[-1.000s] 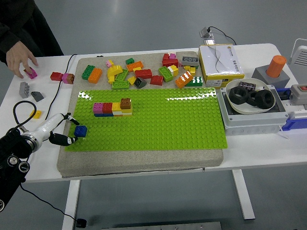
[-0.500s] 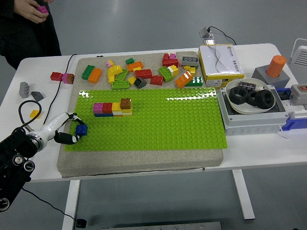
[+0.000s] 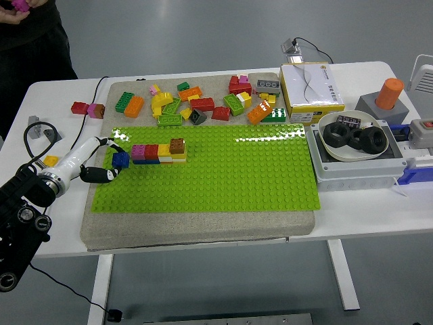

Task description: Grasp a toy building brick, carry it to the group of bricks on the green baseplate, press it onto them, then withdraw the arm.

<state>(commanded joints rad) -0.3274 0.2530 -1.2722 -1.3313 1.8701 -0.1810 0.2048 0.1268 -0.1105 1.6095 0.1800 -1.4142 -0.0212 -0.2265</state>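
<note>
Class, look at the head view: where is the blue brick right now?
The blue brick is held in the left hand over the green baseplate's left edge, just left of the group of bricks.

1 white-shelled robot left hand (image 3: 95,159), 1 blue plastic brick (image 3: 121,160) in it; joined two-layer brick row (image 3: 159,152) just right; 3 black rubber tyres (image 3: 353,137) far right.

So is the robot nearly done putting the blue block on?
About halfway. Done: the left hand has picked up the blue brick. In hand: it holds the brick just left of the row of bricks on the green baseplate, right beside the pink end. Left: pressing it onto them, then pulling the arm away.
</note>
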